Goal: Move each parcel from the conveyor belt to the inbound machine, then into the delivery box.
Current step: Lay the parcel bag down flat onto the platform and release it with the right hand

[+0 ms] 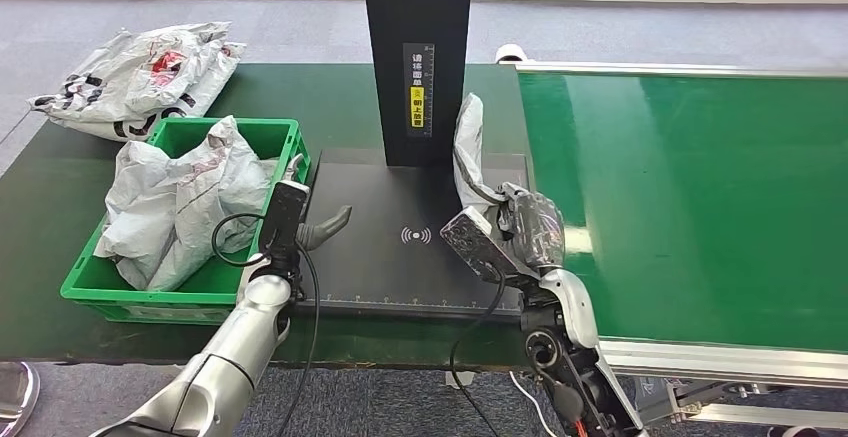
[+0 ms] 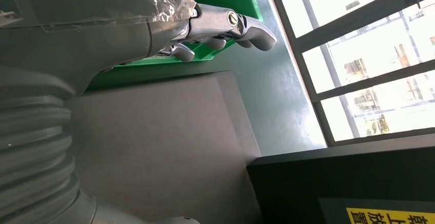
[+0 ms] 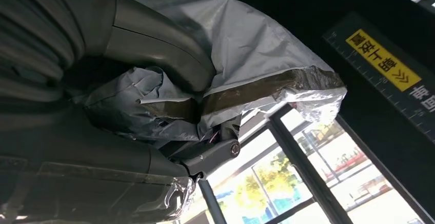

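My right hand (image 1: 525,229) grips a grey plastic parcel (image 1: 468,152) and holds it upright over the right part of the dark scanner plate (image 1: 400,267), beside the black post (image 1: 415,57). Up close, the right wrist view has the crumpled parcel (image 3: 246,80) with brown tape pressed between my thumb and fingers (image 3: 215,152). My left hand (image 1: 325,227) hovers over the plate's left edge next to the green delivery box (image 1: 110,292); it holds nothing, its fingers (image 2: 241,26) slightly curled and apart. The green conveyor belt (image 1: 700,187) lies to the right.
Several grey parcels (image 1: 180,202) fill the green box. More parcels (image 1: 140,77) are heaped on the dark table behind it. The scanner post stands at the back of the plate. Windows (image 2: 359,65) line the far wall.
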Motion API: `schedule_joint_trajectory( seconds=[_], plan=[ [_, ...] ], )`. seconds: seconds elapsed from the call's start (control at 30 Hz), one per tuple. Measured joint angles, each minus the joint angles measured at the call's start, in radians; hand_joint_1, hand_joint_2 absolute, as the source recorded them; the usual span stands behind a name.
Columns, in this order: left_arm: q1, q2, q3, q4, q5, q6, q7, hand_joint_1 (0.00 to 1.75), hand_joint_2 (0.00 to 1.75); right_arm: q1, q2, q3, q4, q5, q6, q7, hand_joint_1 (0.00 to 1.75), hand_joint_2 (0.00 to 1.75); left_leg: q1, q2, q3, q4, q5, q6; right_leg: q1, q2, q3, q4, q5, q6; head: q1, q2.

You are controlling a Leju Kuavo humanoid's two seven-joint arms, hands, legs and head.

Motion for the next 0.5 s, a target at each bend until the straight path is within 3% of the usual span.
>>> schedule_joint_trajectory(
  seconds=[0.17,0.3,0.4,0.5],
  plan=[
    [-0.023,-0.013,0.000,0.014,-0.006,-0.014,0.003,0.00,1.75,0.004,0.026,0.082,-0.001,-0.007,0.090,0.024,1.72,1.75,0.000,0.000,0.000,0.000,0.000,0.000,0.000,0.000,0.000,0.000,0.000,0.000,0.000,0.000],
    [-0.040,-0.025,0.000,0.024,-0.006,-0.017,0.009,0.00,1.75,-0.001,0.038,0.130,0.020,-0.060,0.182,0.056,0.00,1.75,0.000,0.000,0.000,0.000,0.000,0.000,0.000,0.000,0.000,0.000,0.000,0.000,0.000,0.000],
    [-0.055,-0.034,0.000,0.033,-0.007,-0.017,0.020,0.00,1.75,-0.025,0.039,0.172,0.086,-0.072,0.249,0.104,0.00,1.75,0.000,0.000,0.000,0.000,0.000,0.000,0.000,0.000,0.000,0.000,0.000,0.000,0.000,0.000],
    [-0.071,-0.044,0.000,0.040,-0.008,-0.012,0.028,0.00,1.75,-0.058,0.039,0.209,0.177,-0.059,0.246,0.140,0.00,1.75,0.000,0.000,0.000,0.000,0.000,0.001,0.000,0.000,0.000,0.000,0.001,0.000,0.000,0.000]
  ],
)
